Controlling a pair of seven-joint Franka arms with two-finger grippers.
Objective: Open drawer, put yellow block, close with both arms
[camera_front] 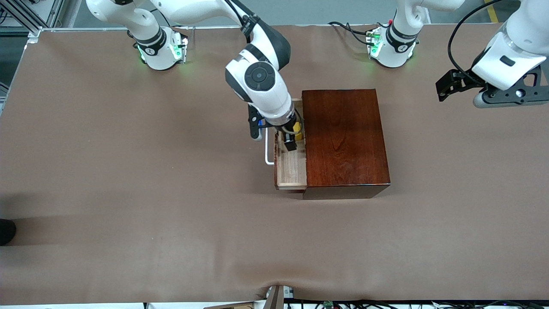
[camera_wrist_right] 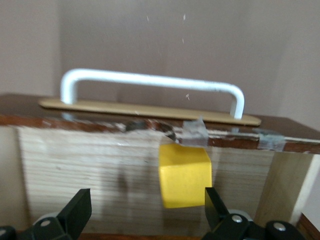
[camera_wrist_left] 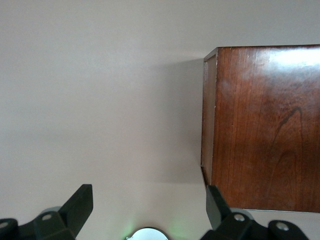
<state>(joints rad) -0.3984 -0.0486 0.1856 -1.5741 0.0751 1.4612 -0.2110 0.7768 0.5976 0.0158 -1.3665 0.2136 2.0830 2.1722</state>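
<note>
Front view: I see the drawer (camera_front: 291,167) pulled out of the dark reddish-brown wooden box (camera_front: 345,137), which stands near the middle of the frame on the brown surface (camera_front: 128,180). The drawer comes out toward the right arm's end of the surface, and its white handle (camera_front: 268,148) shows at the outer edge.

The right arm (camera_front: 261,86) reaches down from its base at the upper left of the frame, and the right claw (camera_front: 292,139) is above the open drawer. The yellow block (camera_front: 297,128) shows just beside the claw fingers, partly hidden by the wrist.

In the right wrist view, the yellow block (camera_wrist_right: 184,175) lies in the pale wood tray of the drawer (camera_wrist_right: 90,165), close to the front panel that carries the white handle (camera_wrist_right: 150,82). The two fingertips (camera_wrist_right: 75,212) of the right claw (camera_wrist_right: 147,212) are spread wide, and the block shows nearer to one fingertip; I cannot tell if it touches that fingertip.

The left arm (camera_front: 510,56) waits at the upper right of the front view, with the left claw (camera_front: 448,86) in the air over the bare surface, well apart from the box. In the left wrist view the left claw (camera_wrist_left: 147,210) is also spread, with nothing between its fingers, and the box (camera_wrist_left: 265,125) fills the right part of that frame.
</note>
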